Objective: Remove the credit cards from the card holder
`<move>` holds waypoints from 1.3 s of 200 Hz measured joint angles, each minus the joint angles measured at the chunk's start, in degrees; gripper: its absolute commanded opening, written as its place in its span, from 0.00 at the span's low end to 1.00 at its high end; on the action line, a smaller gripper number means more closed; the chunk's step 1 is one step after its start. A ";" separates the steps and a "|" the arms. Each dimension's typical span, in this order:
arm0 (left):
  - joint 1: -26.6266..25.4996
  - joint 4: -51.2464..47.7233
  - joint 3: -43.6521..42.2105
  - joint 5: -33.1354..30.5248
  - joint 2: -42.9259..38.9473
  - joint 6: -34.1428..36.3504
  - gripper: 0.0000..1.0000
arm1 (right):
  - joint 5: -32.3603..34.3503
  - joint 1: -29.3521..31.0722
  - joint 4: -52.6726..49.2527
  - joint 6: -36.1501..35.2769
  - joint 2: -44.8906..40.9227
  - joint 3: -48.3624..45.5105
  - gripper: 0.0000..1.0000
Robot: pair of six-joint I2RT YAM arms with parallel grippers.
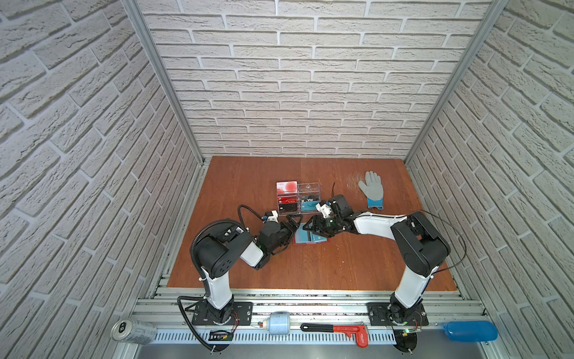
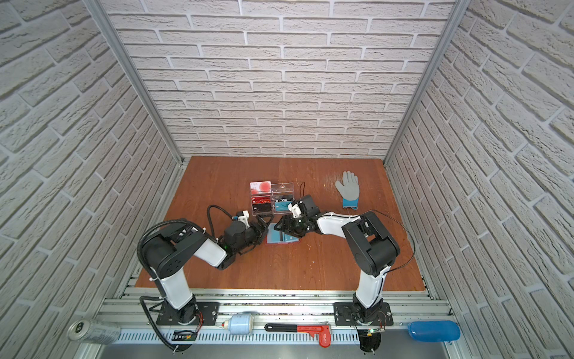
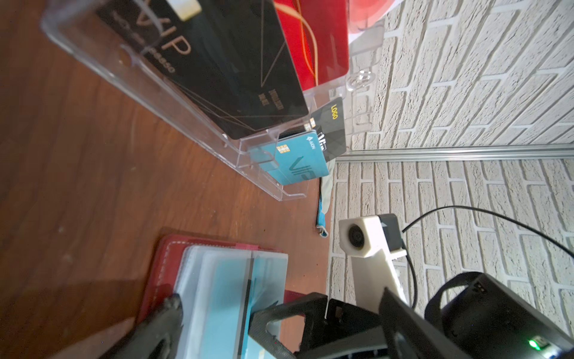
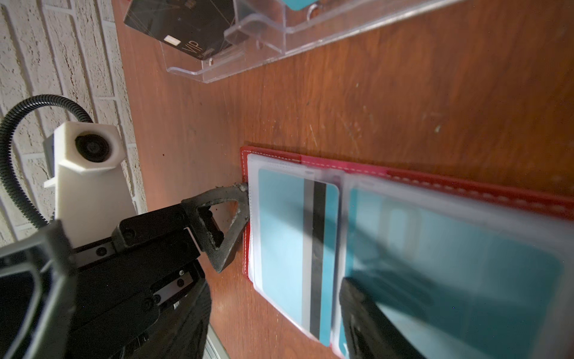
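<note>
Left gripper [image 1: 295, 228]: spread wide, one fingertip [image 4: 240, 188] touching the clear sleeves at the wallet's edge.
Right gripper [image 1: 309, 230]: low over the opposite sleeve; pinching or merely parted, impossible to tell.
Card holder [image 4: 466, 189]: open flat on the table [image 1: 341, 264], between both grippers, near the acrylic stand [image 1: 298, 199].
Credit cards [image 4: 285, 236]: inside the sleeves.
Risk: probably dragging the whole unpinned holder, or pinching sleeve together with card.
</note>
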 measured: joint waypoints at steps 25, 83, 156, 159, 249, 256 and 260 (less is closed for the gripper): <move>0.00 -0.94 -0.85 -0.07 -1.07 0.00 0.98 | -0.85 0.00 3.82 1.20 0.02 -1.77 0.68; 0.02 -0.90 -0.87 -0.11 -1.05 -0.26 0.98 | -1.51 0.00 8.24 1.70 0.39 -3.52 0.68; 0.02 -0.24 -0.98 -0.09 -0.68 -0.90 0.98 | -4.63 -0.04 20.92 6.21 0.87 -8.74 0.64; 0.02 -0.17 -0.98 -0.09 -0.66 -0.94 0.98 | -4.74 -0.04 21.22 6.32 0.90 -8.85 0.64; 0.63 1.36 -1.49 0.39 -0.11 -1.38 0.98 | -9.22 -0.13 35.45 12.94 6.40 -10.23 0.57; 0.66 1.42 -1.51 0.48 -0.11 -1.38 0.98 | -9.40 -0.13 35.82 13.09 6.45 -10.23 0.57; 0.66 1.44 -1.53 0.48 -0.11 -1.38 0.98 | -9.51 -0.13 36.09 13.31 6.47 -10.23 0.57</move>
